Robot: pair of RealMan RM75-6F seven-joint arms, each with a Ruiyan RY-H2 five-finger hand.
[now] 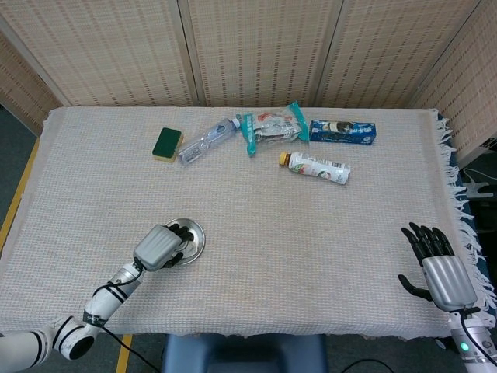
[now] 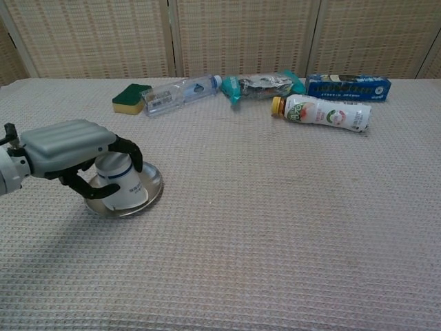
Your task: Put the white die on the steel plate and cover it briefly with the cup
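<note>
Sponge (image 2: 130, 98), 2 bottles (image 2: 180, 94) (image 2: 322, 112), packets (image 2: 260, 84) along far edge.

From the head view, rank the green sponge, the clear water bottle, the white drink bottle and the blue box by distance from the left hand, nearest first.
Measured from the left hand, which grips the cup on the steel plate:
1. Green sponge, straight beyond the hand.
2. Clear water bottle, just right of the sponge.
3. White drink bottle, mid-table towards the right.
4. Blue box, far right at the back.

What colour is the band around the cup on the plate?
Dark blue on a white cup, best seen in the chest view.
</note>
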